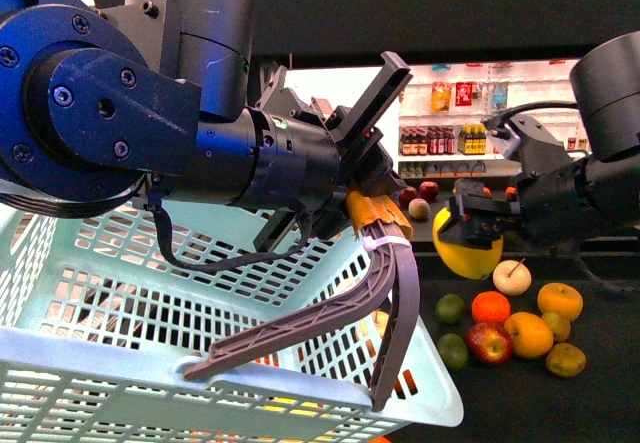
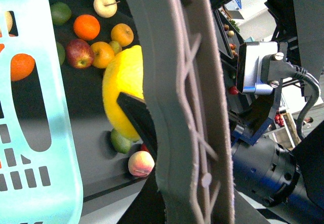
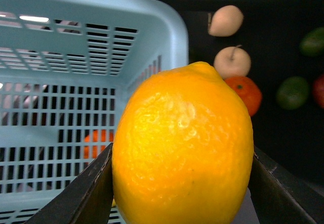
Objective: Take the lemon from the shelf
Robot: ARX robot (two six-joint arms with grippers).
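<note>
The bright yellow lemon (image 1: 462,259) hangs above the shelf's black tray (image 1: 525,403), just off the basket's right corner. My right gripper (image 1: 476,227) is shut on it. In the right wrist view the lemon (image 3: 182,148) fills the space between the two dark fingers (image 3: 83,196), with the basket wall (image 3: 76,57) close beside it. My left gripper (image 1: 378,221) is shut on the grey handle (image 1: 330,318) of the pale blue basket (image 1: 200,363) and holds it up in front of the shelf. The left wrist view shows the handle (image 2: 187,107) up close and the lemon (image 2: 121,80) past it.
Loose fruit lies on the tray under the lemon: an orange (image 1: 490,306), a red apple (image 1: 488,343), a cream apple (image 1: 512,277), yellow-orange fruits (image 1: 559,300) and limes (image 1: 450,309). An orange (image 3: 96,140) shows through the slots of the basket. White racks of bottles (image 1: 445,140) stand far behind.
</note>
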